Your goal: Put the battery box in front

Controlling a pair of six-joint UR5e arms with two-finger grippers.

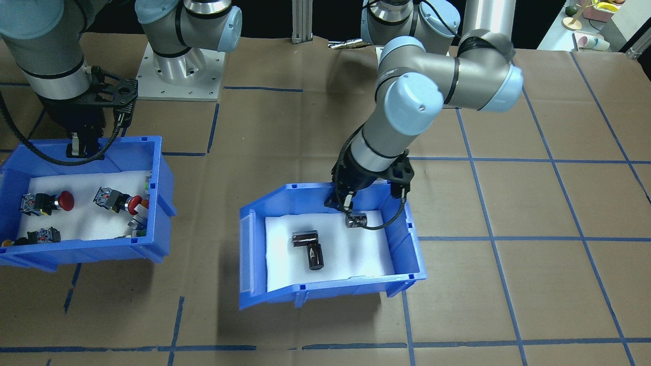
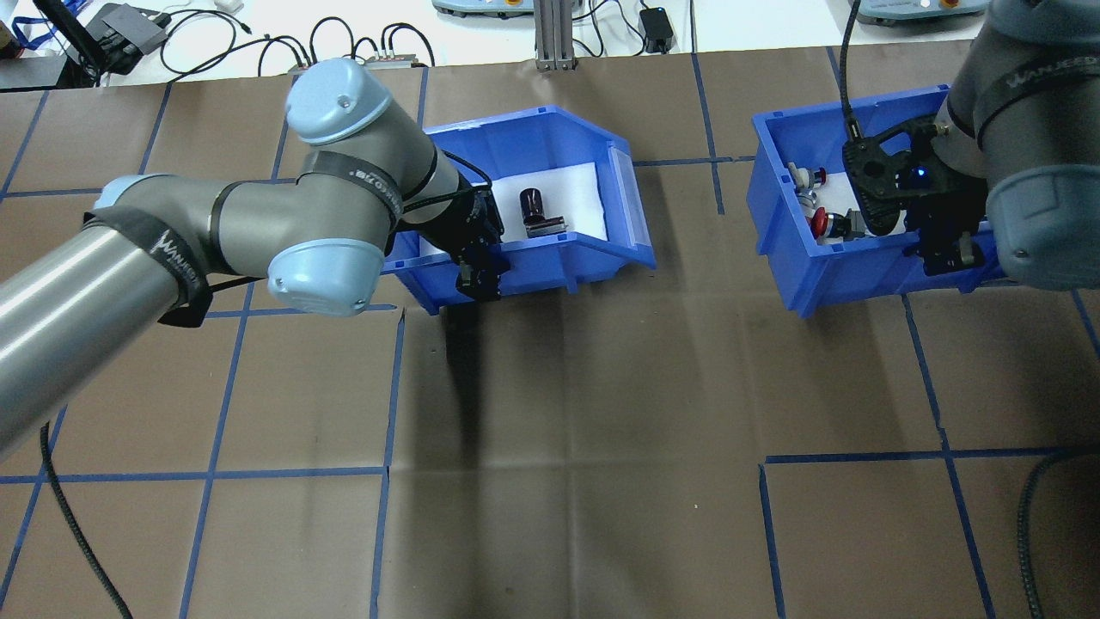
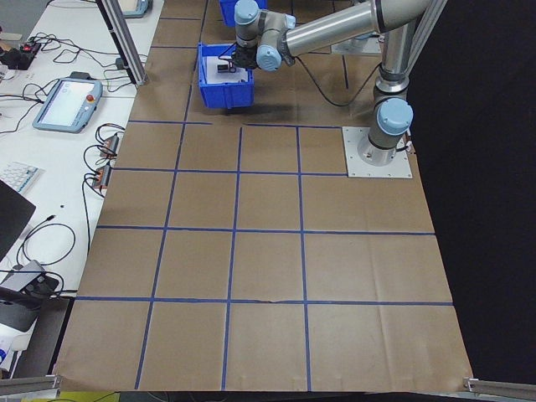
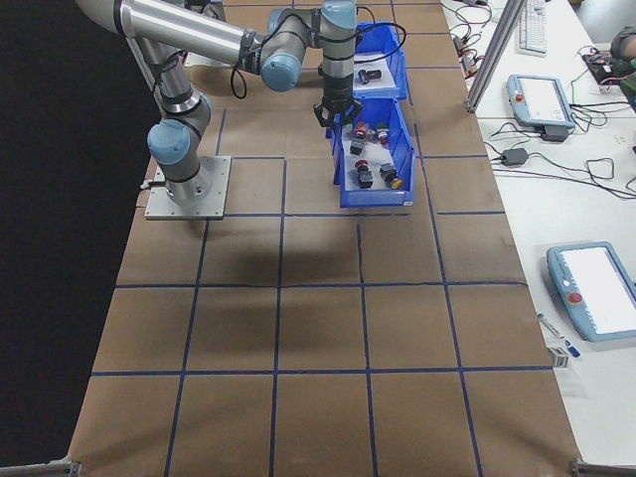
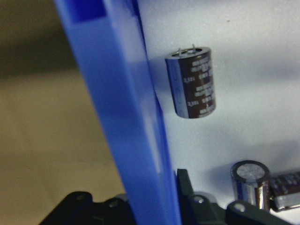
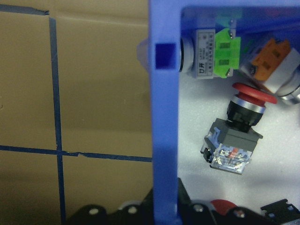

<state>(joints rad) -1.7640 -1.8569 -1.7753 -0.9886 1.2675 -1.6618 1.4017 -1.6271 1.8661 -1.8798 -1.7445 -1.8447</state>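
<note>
The battery box [image 1: 325, 292] is a blue bin lined with white foam, held up above the table with three dark cylinders [image 1: 315, 255] lying inside. My left gripper [image 1: 345, 206] is shut on its rear wall, one finger inside and one outside. The overhead view shows the same hold, the left gripper [image 2: 478, 279] on the wall of the battery box [image 2: 593, 249]. In the left wrist view the blue wall [image 5: 136, 140] runs between the fingers, with one cylinder [image 5: 192, 82] beside it. My right gripper [image 1: 76, 148] is shut on the rear wall of the second blue bin [image 1: 81, 251].
The second bin [image 2: 851, 266] holds several red, green and orange push-button switches [image 6: 232, 140]. Brown paper with blue tape lines covers the table [image 2: 567, 447]. Cables and teach pendants lie beyond the far edge. The arm bases [image 1: 178, 76] stand at the robot's side.
</note>
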